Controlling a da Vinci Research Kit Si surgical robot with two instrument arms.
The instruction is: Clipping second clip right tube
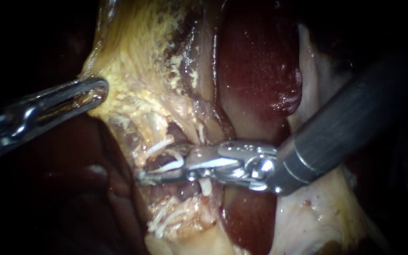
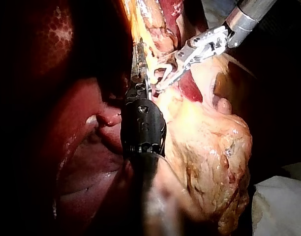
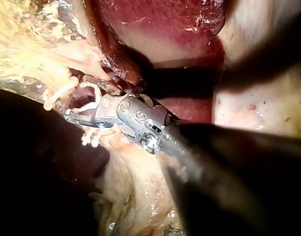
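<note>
The right instrument point(image 1: 166, 174) has its end effector open with a white clip in it, in the cleft below the yellow tissue point(image 1: 133, 61). The left instrument point(image 1: 93, 91) has its end effector closed on that tissue's edge, holding it taut. A good clip probably needs the tube fully inside and square to the open end effector, free of neighbouring strands, before closing.

Dark red liver point(image 1: 260, 56) beside yellow fatty tissue point(image 1: 133, 52); white cloth point(image 2: 283, 206) just beyond fatty tissue.
</note>
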